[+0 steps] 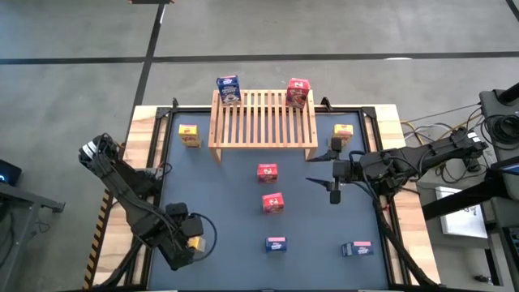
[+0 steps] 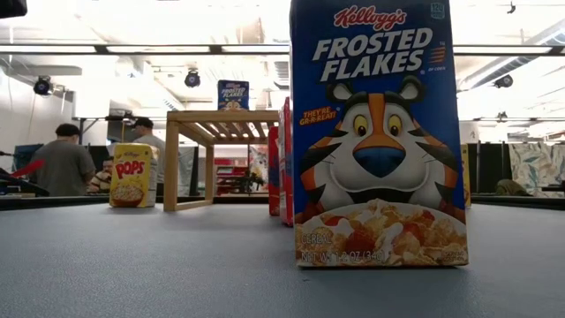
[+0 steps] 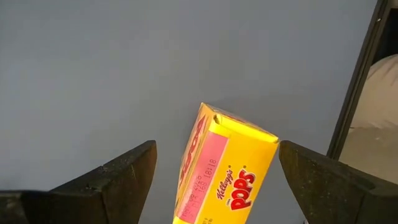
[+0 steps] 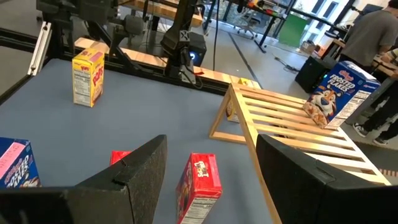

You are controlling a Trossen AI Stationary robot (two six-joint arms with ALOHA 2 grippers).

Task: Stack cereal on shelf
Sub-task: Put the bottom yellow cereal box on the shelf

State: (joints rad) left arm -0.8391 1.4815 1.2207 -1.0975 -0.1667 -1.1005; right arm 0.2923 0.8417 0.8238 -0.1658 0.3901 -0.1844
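Note:
The wooden shelf (image 1: 263, 120) stands at the table's far middle, with a blue box (image 1: 229, 89) and a red box (image 1: 298, 92) upright on its far corners. Two red boxes (image 1: 267, 172) (image 1: 272, 203) stand in front of it, and two blue ones (image 1: 276, 243) (image 1: 356, 249) sit near the near edge. Yellow boxes (image 1: 189, 135) (image 1: 343, 132) flank the shelf. My left gripper (image 1: 190, 243) is open at the near left, with its fingers on either side of a yellow Pops box (image 3: 224, 168) and gaps showing on both sides. My right gripper (image 1: 334, 182) is open over the table, right of the red boxes.
Black rails (image 1: 158, 154) frame the dark mat. In the low view, the near blue box (image 2: 380, 132) fills the foreground, with the shelf (image 2: 221, 150) and a yellow box (image 2: 131, 175) behind it. People (image 2: 66, 159) stand in the room beyond. Cables lie off the table's right side.

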